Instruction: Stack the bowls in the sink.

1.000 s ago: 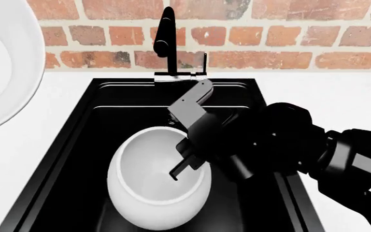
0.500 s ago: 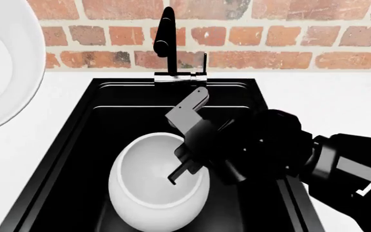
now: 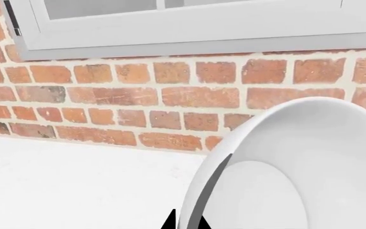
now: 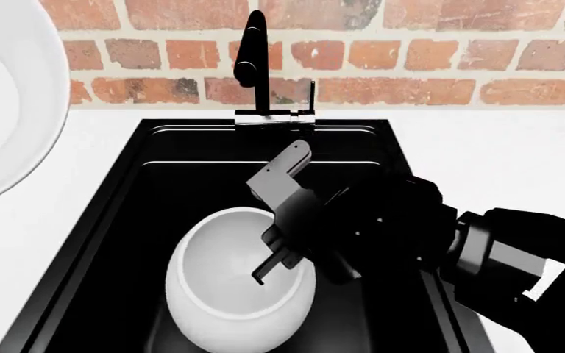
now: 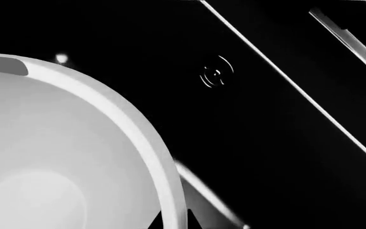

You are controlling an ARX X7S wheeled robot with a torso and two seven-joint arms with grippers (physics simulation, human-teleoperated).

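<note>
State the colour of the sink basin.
Matte black rectangular sink, clearest in the head view.

Even, bright, shadowless render light. The white bowl [image 4: 235, 283] shows soft glare, the black sink [image 4: 165, 191] swallows detail, and the head view looks slightly soft.

The right arm blocks the sink's [image 4: 145, 191] right half; its left half lies open beside 1 bowl [image 4: 226, 294].
</note>
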